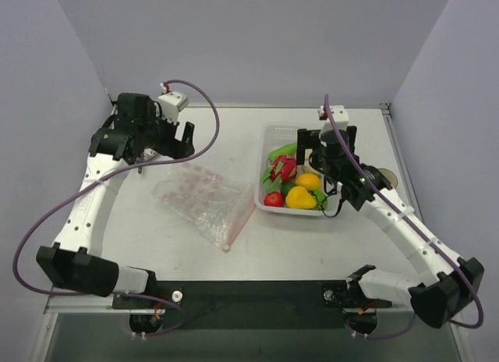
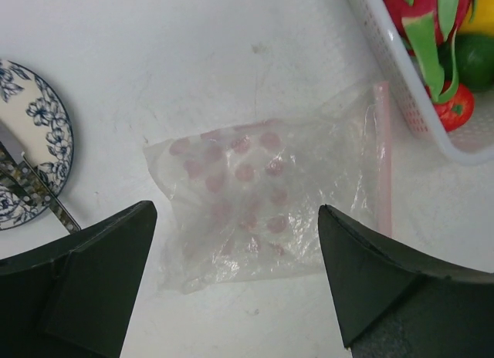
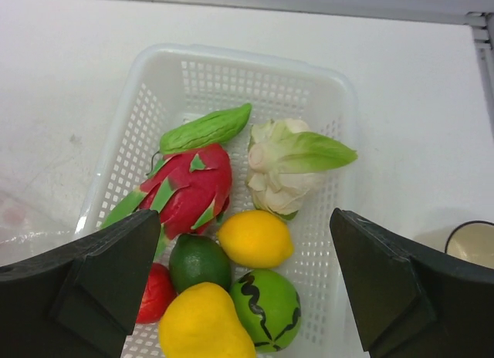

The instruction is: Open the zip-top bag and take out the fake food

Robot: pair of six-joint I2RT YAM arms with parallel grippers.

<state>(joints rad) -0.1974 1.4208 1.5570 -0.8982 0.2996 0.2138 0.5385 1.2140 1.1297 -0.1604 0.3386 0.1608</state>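
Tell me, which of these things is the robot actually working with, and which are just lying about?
Part of the job: zip-top bag, lying flat; fake food, piled in the white basket.
Just lying about: blue-patterned plate with a metal utensil resting on it; a cup, only partly seen.

Clear bag (image 2: 255, 211) w/ pink dots, pink zip (image 2: 382, 157).

White perforated basket (image 3: 255, 53) on white desk (image 3: 409, 103), holding fake food (image 3: 231, 242): green pod (image 3: 207, 128), dragon fruit (image 3: 193, 190), cauliflower (image 3: 285, 169), lemon (image 3: 258, 236), lime (image 3: 199, 261), striped green melon (image 3: 266, 308), yellow fruit (image 3: 202, 323), and a red piece (image 3: 157, 292) half hidden by a finger. Right claw (image 3: 243, 219): dark fingers (image 3: 100, 281) spread wide, gripping nothing.
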